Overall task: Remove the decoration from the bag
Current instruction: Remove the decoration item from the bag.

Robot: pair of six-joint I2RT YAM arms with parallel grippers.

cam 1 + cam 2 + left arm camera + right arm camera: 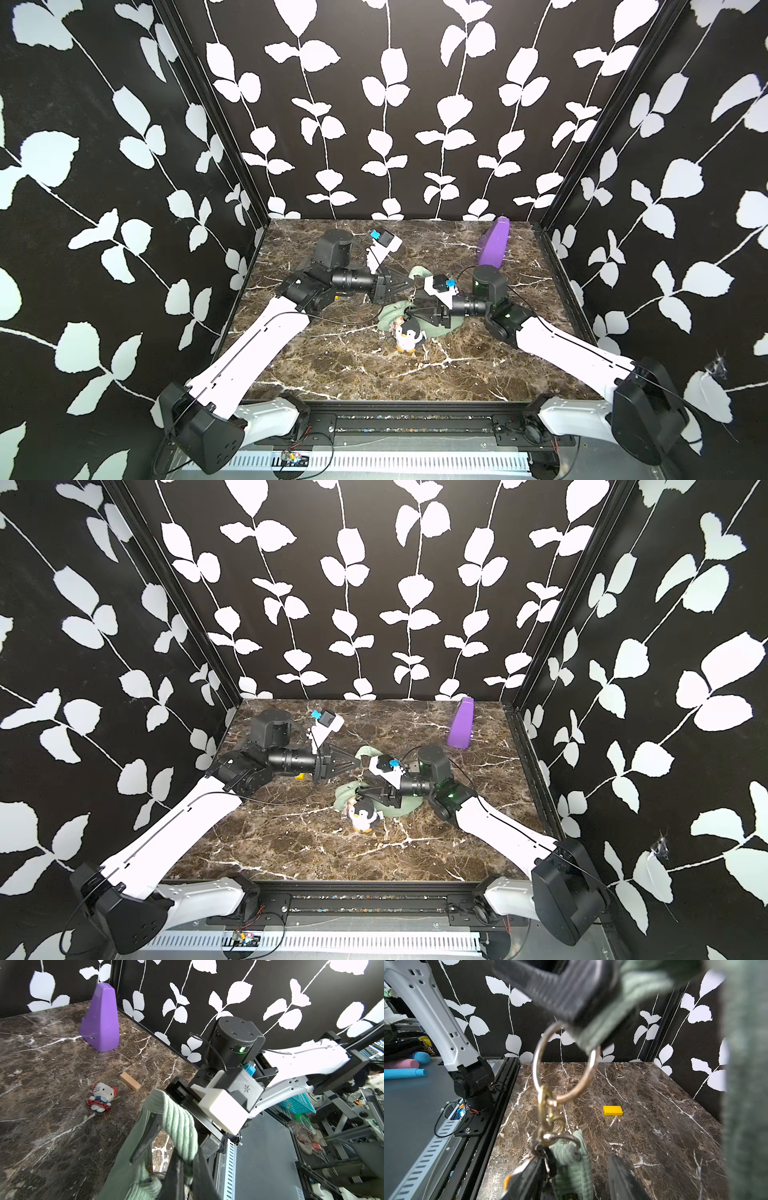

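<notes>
Bag point(387, 318) ribbed, penguin point(406, 337) plush, ring point(535, 1066) perhaps brass

A lab test booth: leaf-papered walls point(374, 62), marble tabletop point(353, 374), equipment racks point(336, 1118) beyond.

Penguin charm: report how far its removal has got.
Done: left tool clamps the strap of the bag, holding it up. In hand: right tool, jaws apart, sits at the gold clasp. Left: the clasp is hooked on the ring, so the penguin charm is not yet off.
</notes>
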